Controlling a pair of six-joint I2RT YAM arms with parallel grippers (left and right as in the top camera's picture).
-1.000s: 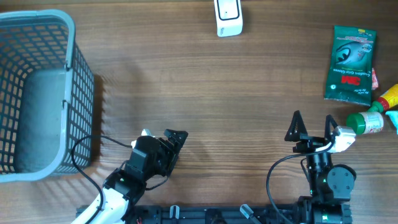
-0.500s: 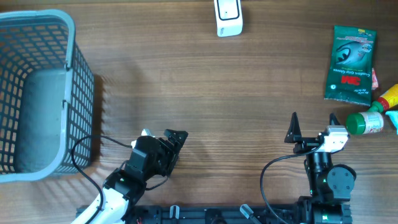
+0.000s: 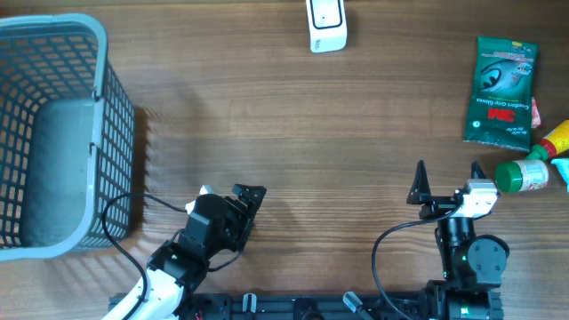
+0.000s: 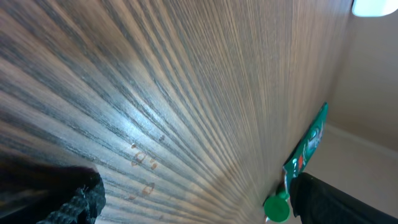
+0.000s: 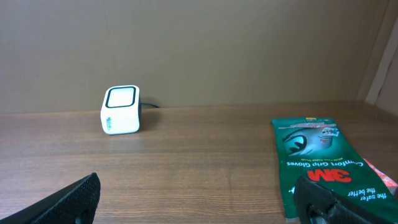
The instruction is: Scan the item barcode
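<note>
Wooden table (image 3: 293, 133): green glove packet (image 3: 502, 89) lies well ahead of right jaws; left jaws, right jaws both apart.

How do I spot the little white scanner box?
Start at the wooden table and look along its far edge, near the middle. The scanner sits there alone, a small white box with a dark-rimmed window, nothing like the green glove pack.

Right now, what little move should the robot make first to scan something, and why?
Probably the right gripper should reach forward toward the flat green glove packet. Its jaws are open and empty, the packet lies just ahead of it, and the small white box scanner stands farther back with nothing in front of it to scan.
</note>
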